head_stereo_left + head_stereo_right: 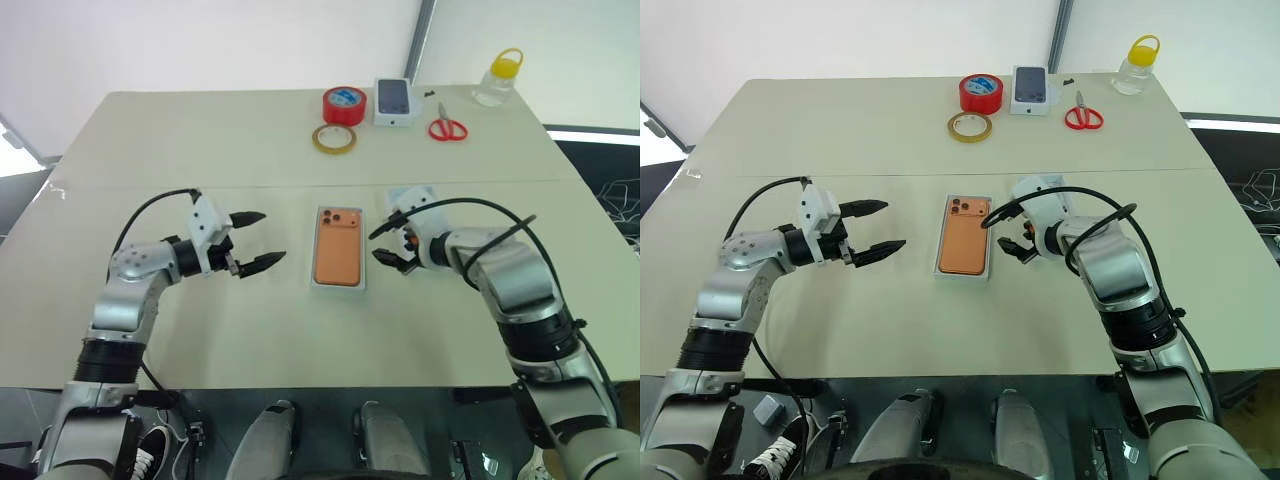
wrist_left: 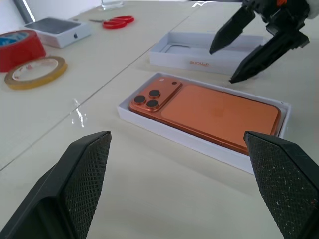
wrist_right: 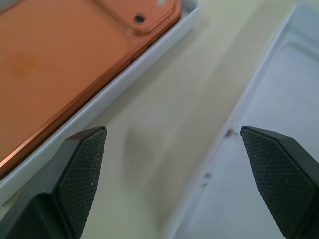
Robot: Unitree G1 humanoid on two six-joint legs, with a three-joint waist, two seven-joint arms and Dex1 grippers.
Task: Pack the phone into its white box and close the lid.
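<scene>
L gripper [image 1: 262, 239] hovers over the table [image 1: 200, 150] just L of centre, pointing toward the middle, fingers spread wide w/ nothing between them; it's near the box but apart from it. At centre sits the box [image 1: 338, 285], a shallow white tray lying flat on the tabletop, long side running away from the robot. The phone [image 1: 338, 248] lies inside it, back up, orange, lens cluster at the far L corner; it fills the tray nearly wall to wall, thin white rim showing around it. L wrist view gives same thing closer: phone [image 2: 209, 112] seated in box [image 2: 199, 144], no lid on it. Just R of the box hangs the R gripper [image 1: 385, 243], tilted down and pointing back toward the box, fingers also wide apart and empty; tips close to the box's R wall, not touching as far as can be told. Lid [image 2: 199, 55] rests open side up on the table beyond the R gripper, partly hidden by that wrist in the head views; in the R wrist view its white inner floor [image 3: 279, 129] shows just beside the box, w/ a bare strip of table between them. Along the far edge, L to R: roll of yellowish tape [image 1: 333, 139] lying flat, red tape [image 1: 344, 105] behind it, a small white box printed w/ a dark phone [image 1: 394, 102], red-handled scissors [image 1: 447, 127], and a clear bottle w/ yellow cap [image 1: 498, 78] near the far R corner.
</scene>
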